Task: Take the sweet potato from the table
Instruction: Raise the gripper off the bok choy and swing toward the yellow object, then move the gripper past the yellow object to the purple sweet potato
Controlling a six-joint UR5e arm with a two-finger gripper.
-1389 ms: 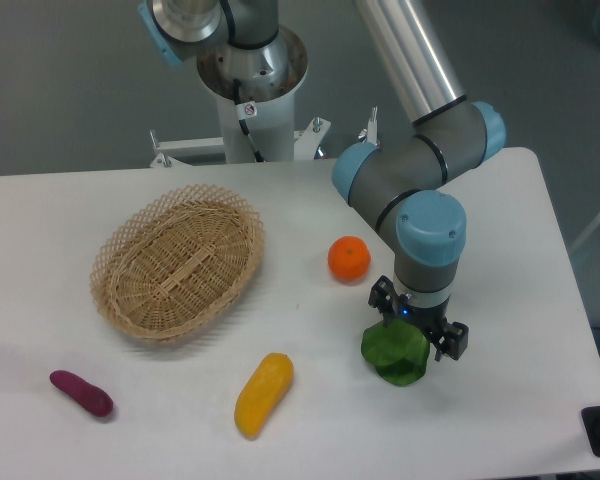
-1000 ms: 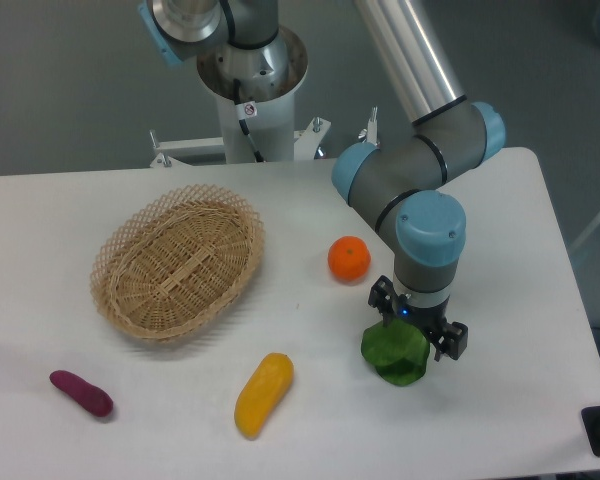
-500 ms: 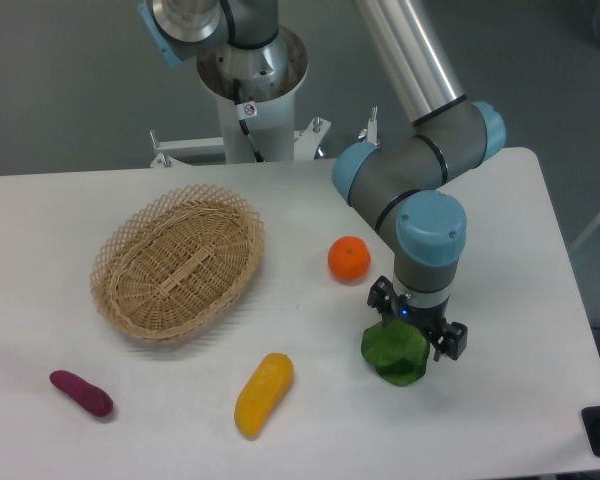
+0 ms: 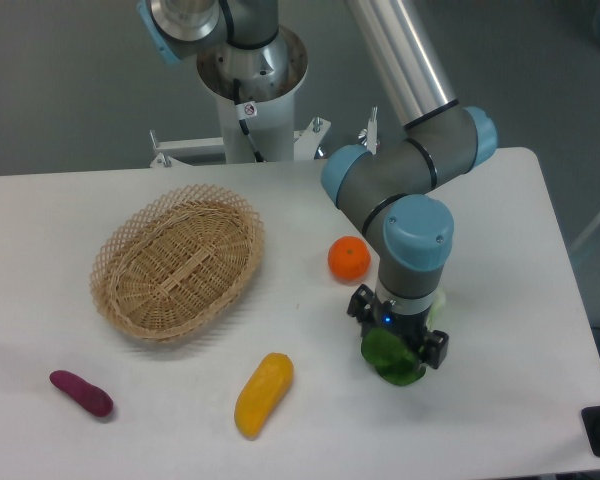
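**A:** Did you see? The arm has shifted a little toward nine o'clock since half a second ago. The gripper (image 4: 398,338) now stands more over the green vegetable (image 4: 393,357) than beside it, and the wrist has turned.

**B:** Does it hold anything?

**A:** I cannot tell. The fingers are low, close on both sides of the green piece, but the wrist hides how wide they stand and whether they touch it.

**B:** And the sweet potato (image 4: 81,393)?

**A:** Far away, at about eight o'clock from the gripper, lying flat on the table (image 4: 510,250) near the front left corner. Nothing touches it.

**B:** So how should the arm do this well?

**A:** In my opinion it should first rise free of the green vegetable, then travel left, high enough to pass over the yellow vegetable (image 4: 263,394), which lies between. The potato is long and lies slanted, so the fingers should close across its narrow middle, not along its length.

**B:** Is there room?

**A:** Around the potato, yes: the basket (image 4: 177,262) is well apart at one o'clock from it and the orange (image 4: 348,258) stays near the arm. But the front edge of the table is near the potato, so the descent should be straight down.
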